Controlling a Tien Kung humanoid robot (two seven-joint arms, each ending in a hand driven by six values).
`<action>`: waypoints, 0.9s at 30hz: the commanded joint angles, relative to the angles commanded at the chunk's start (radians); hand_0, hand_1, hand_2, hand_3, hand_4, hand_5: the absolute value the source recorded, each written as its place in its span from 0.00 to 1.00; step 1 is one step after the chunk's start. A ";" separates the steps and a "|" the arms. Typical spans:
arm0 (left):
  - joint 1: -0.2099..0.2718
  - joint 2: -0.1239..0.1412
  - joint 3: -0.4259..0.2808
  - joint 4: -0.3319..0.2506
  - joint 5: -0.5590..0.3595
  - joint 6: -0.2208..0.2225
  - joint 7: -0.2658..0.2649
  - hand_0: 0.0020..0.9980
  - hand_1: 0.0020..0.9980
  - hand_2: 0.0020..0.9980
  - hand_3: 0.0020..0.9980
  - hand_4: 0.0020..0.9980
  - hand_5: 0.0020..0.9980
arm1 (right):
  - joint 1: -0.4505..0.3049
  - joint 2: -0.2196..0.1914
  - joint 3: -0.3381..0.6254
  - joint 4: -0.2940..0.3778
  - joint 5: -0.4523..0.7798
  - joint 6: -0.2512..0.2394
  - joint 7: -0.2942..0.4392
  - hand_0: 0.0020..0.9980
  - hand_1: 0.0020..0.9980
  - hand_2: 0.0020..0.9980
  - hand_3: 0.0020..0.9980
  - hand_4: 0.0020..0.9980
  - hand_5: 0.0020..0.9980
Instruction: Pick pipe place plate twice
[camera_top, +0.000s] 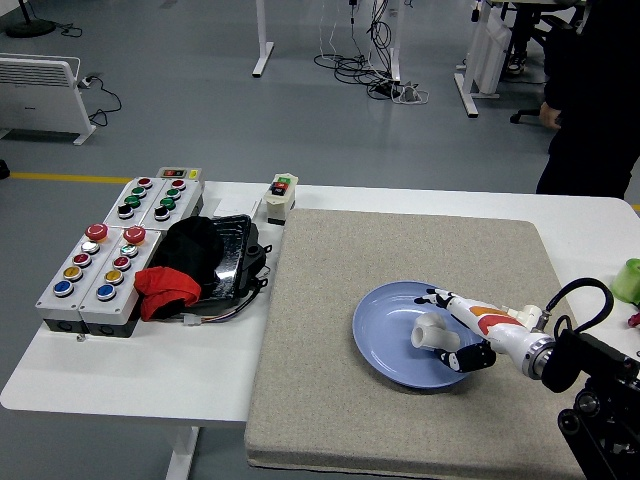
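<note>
A: Head view, containers? Blue plate (390, 345) holds a white pipe piece (429, 333), lying just left of the right hand (462, 335).

B: Hand state? Fingers spread over the plate's right half, gripping nothing; contact with the pipe unclear.

A: Surface? Grey mat (330, 390) under the plate on a white table (130, 375); button boxes (100, 270) well left. Person (590, 100) beyond, far side.

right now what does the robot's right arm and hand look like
The right hand is white with black finger joints and an orange-red marking on its back. A silver wrist ring joins it to a bulky black forearm, with a black cable looping above.
</note>
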 joint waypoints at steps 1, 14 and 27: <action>0.000 0.000 0.001 0.000 -0.001 0.000 -0.001 0.62 0.58 0.51 0.58 0.27 1.00 | 0.000 -0.001 0.001 0.003 0.007 -0.006 0.001 1.00 0.95 1.00 1.00 0.79 0.16; -0.004 -0.001 0.007 0.000 -0.011 0.000 -0.005 0.62 0.58 0.51 0.58 0.27 1.00 | -0.014 -0.004 0.137 0.029 0.078 -0.092 -0.005 1.00 0.95 1.00 1.00 0.81 0.20; -0.005 -0.002 0.003 0.000 -0.006 0.000 -0.002 0.62 0.58 0.51 0.59 0.27 1.00 | -0.010 -0.044 0.310 -0.082 0.013 -0.042 -0.046 1.00 0.93 1.00 0.95 0.75 0.19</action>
